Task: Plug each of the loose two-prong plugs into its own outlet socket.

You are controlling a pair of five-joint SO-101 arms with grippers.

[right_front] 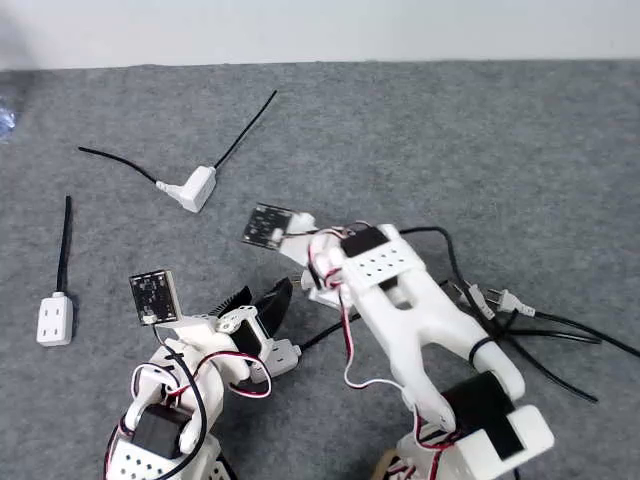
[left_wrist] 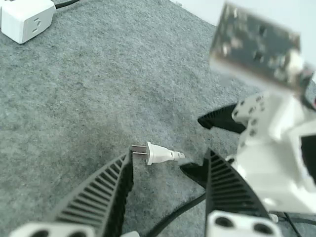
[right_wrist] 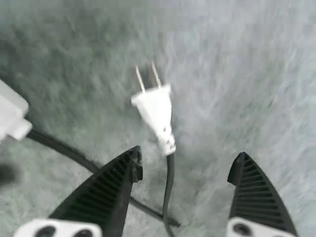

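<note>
Where cables [right_front: 560, 335] tangle, two loose plugs [right_front: 505, 300] lie

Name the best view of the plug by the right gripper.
Right wrist view: the plug, both prongs clear, ahead of the open right gripper. Left wrist view shows it smaller, side-on. High view: the right arm covers it.

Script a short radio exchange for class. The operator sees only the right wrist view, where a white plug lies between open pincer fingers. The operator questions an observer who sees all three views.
Operator: Where are the sockets?
Observer: Two lie out on the left arm's side: a rectangular socket nearer the arms and an angled socket farther out.
Operator: How does the left pincer stand?
Observer: The left pincer is open, with nothing between its fingertips.
</note>
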